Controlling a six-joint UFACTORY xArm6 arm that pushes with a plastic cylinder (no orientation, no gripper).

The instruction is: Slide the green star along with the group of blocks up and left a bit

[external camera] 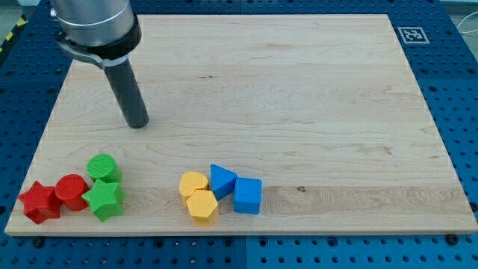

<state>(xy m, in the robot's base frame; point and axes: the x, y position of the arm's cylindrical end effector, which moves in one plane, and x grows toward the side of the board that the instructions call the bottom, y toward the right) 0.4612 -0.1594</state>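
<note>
The green star (104, 199) lies near the view's bottom left. It touches a green cylinder (103, 168) just above it and a red cylinder (72, 191) to its left. A red star (39, 202) sits left of the red cylinder. My tip (137, 123) rests on the board above and right of this group, clearly apart from the green cylinder.
A second cluster lies at bottom centre: a yellow block (193, 184), a yellow hexagon (202, 206), a blue triangular block (222, 180) and a blue cube (248, 196). The wooden board (299, 90) ends close below and left of the blocks.
</note>
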